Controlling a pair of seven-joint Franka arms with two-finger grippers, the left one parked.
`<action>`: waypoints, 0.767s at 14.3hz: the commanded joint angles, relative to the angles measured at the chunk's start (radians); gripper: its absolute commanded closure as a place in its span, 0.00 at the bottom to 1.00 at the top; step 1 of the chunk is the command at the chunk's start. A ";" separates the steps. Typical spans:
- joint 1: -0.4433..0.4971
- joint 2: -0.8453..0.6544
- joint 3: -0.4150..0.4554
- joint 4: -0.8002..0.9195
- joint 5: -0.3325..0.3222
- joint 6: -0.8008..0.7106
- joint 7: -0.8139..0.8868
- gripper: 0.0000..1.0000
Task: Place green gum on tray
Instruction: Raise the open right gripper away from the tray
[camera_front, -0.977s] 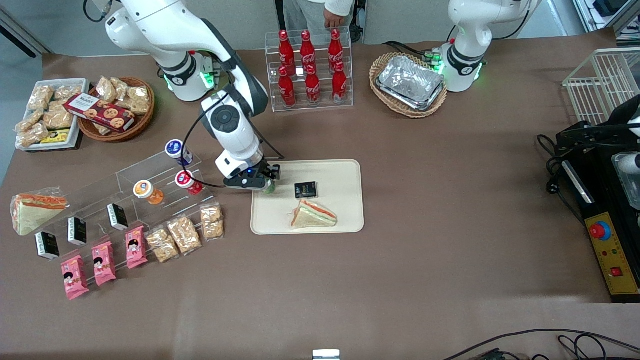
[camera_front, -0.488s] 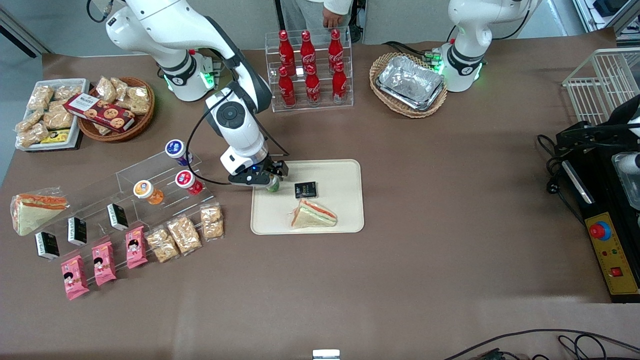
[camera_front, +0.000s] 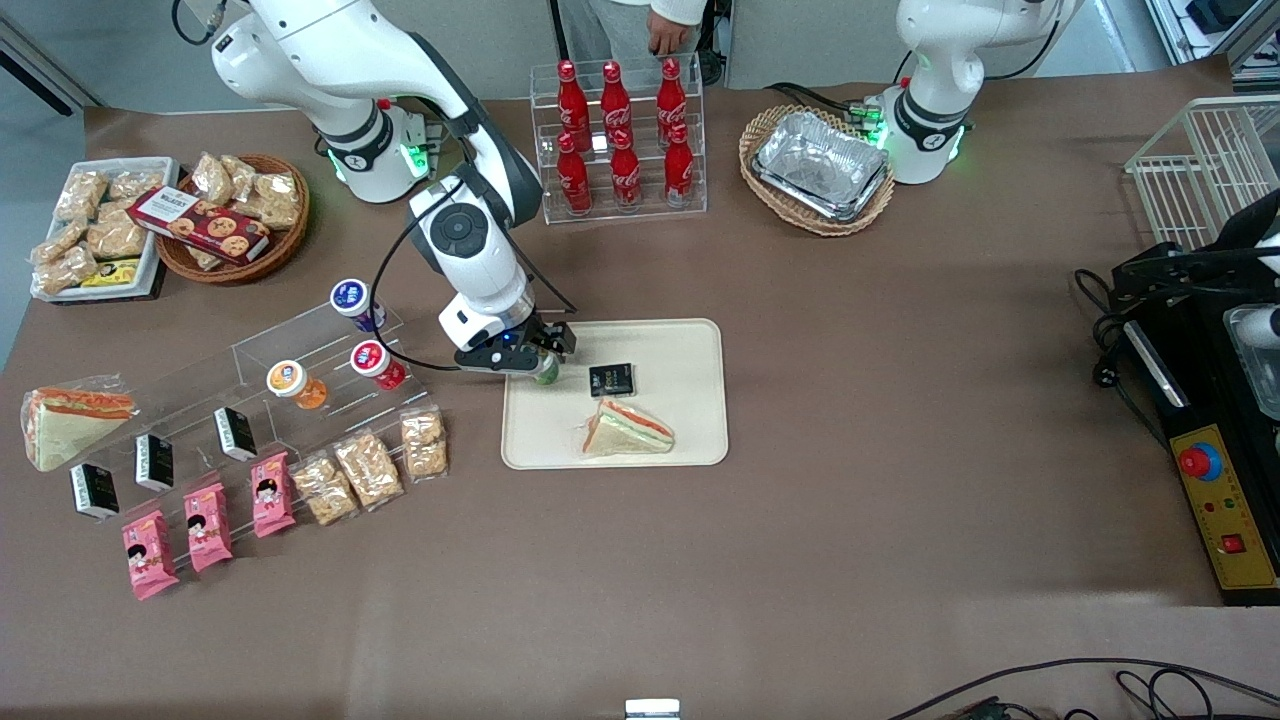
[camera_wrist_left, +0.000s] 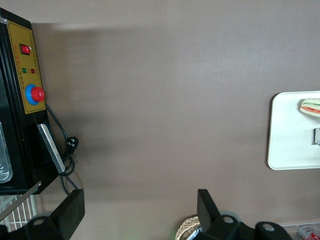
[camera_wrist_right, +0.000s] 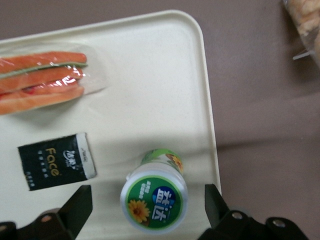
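With its task apparently met, the green gum (camera_wrist_right: 154, 196) is seen standing on the tray (camera_wrist_right: 200, 75), released between the wide-spread fingers (camera_wrist_right: 80, 207) of the gripper (camera_wrist_right: 150, 210) above.

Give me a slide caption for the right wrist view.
Open pincer above the green gum standing on the tray.

Green gum (camera_wrist_right: 154, 197): I read glossy plastic, printed lid.
Tray (camera_wrist_right: 150, 75): smooth matt plastic.
Sandwich (camera_wrist_right: 45, 82): clear shiny film.
Table (camera_front: 900, 400): matt brown covering.
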 joint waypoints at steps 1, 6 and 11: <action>-0.007 -0.121 -0.010 0.040 0.023 -0.188 -0.039 0.00; -0.006 -0.220 -0.010 0.311 0.016 -0.603 -0.040 0.00; -0.053 -0.218 0.000 0.621 0.015 -0.908 -0.074 0.00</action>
